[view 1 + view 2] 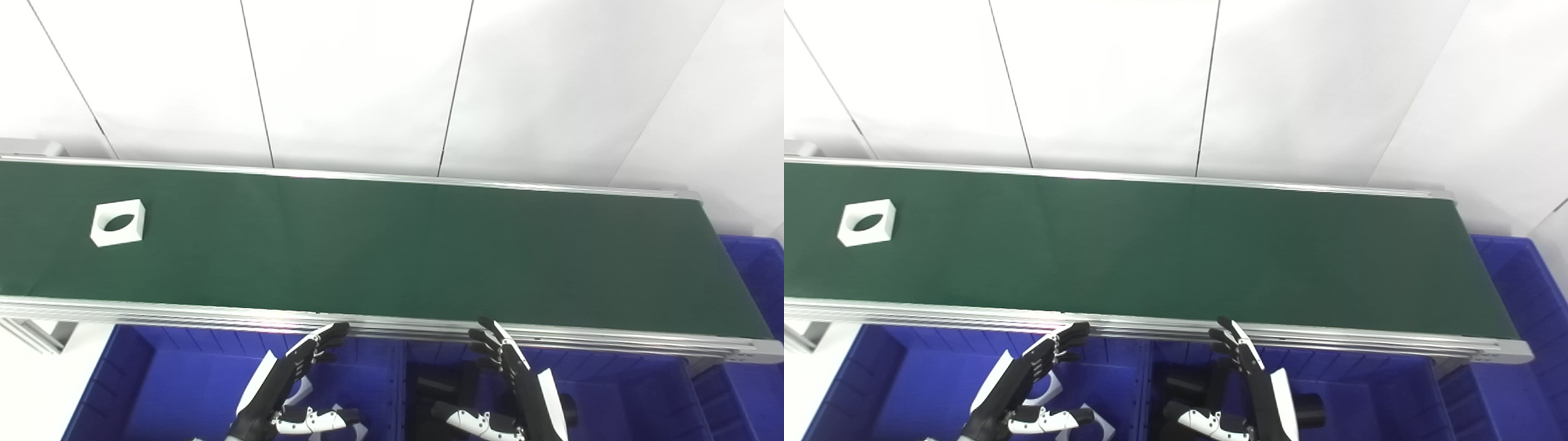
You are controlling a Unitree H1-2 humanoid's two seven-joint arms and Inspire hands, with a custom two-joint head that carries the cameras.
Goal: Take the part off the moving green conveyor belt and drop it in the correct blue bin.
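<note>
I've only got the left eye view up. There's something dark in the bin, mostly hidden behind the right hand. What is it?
Observer: In the right eye view it sits clear of the right hand. It's a black cylinder lying in the blue bin.
Operator: OK. The conveyor frame runs off my picture on the right. What's past it?
Observer: The right eye view shows the whole end corner of the conveyor frame. Beyond it there is more blue, which looks like part of the end bin wrapping around the belt's end.
</note>
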